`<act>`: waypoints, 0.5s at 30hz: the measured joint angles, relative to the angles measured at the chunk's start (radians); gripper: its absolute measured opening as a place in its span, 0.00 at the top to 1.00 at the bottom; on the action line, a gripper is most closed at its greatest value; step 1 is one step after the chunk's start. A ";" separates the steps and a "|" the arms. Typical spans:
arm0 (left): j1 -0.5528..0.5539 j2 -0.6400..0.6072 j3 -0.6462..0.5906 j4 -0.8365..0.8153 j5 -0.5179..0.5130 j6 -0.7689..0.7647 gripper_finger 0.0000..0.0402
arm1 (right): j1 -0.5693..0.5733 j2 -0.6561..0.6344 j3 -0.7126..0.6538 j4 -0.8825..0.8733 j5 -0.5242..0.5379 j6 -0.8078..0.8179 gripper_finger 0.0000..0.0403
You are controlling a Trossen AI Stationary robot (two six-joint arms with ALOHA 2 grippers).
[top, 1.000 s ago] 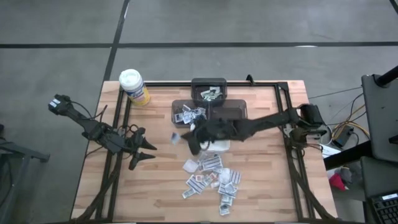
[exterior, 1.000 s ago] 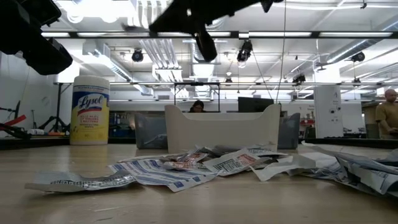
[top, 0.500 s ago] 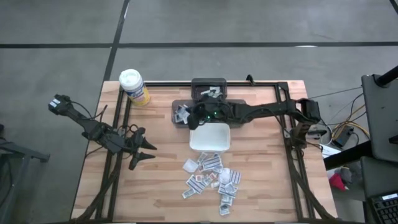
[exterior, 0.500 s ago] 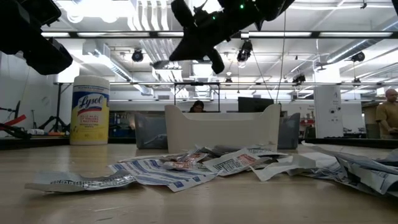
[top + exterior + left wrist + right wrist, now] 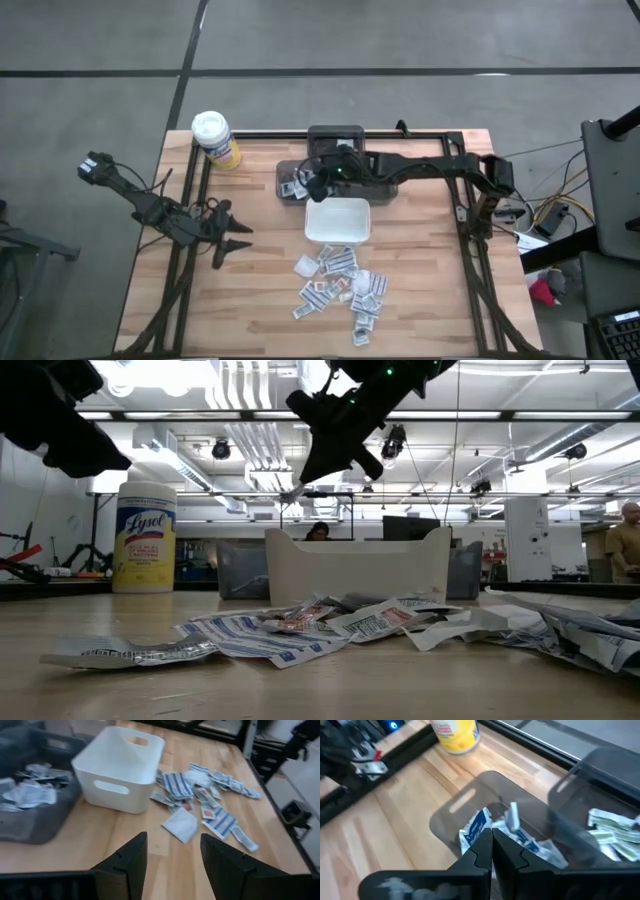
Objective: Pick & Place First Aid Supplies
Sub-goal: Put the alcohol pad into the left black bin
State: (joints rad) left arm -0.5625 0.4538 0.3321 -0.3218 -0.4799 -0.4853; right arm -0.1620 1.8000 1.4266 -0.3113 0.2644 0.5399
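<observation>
Right end effector (image 5: 312, 180) is hanging over the dark grey translucent plastic bin (image 5: 293, 181) at the far middle of the wooden worktop (image 5: 260, 290), its arm reaching in from the right side. The fingers are pressed fully together; the wrist view shows a white packet with blue print (image 5: 476, 829) just at the tips, but whether it is pinched between them cannot be told. More packets are lying inside that bin (image 5: 470, 815).

A second dark bin (image 5: 336, 142) is sitting just behind the first, holding packets with greenish print (image 5: 612, 832).

White rectangular plastic dish (image 5: 338, 221) is standing just in front of the grey bin, towards the middle of the worktop.

Loose heap of small flat first aid packets (image 5: 337, 284), white and grey with blue or red print, is lying spread on the worktop just in front of the dish.

Left end effector (image 5: 232, 240) is waiting high over the left part of the worktop, fingers (image 5: 125, 865) standing apart, holding nothing.

Yellow canister with a white lid (image 5: 214, 139) is standing upright at the far left corner.
</observation>
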 joint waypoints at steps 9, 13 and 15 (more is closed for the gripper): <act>0.000 0.000 0.000 0.000 -0.043 -0.023 0.56 | -0.041 0.000 0.005 -0.037 0.000 -0.030 0.98; 0.000 0.000 0.000 0.000 -0.044 -0.027 0.56 | -0.047 0.010 0.005 -0.045 -0.009 -0.040 0.98; 0.000 0.000 0.000 0.000 -0.044 -0.028 0.56 | -0.047 0.029 0.005 -0.052 -0.020 -0.045 0.98</act>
State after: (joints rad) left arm -0.5623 0.4538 0.3321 -0.3218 -0.5236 -0.5129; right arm -0.2089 1.8285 1.4315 -0.3629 0.2445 0.4948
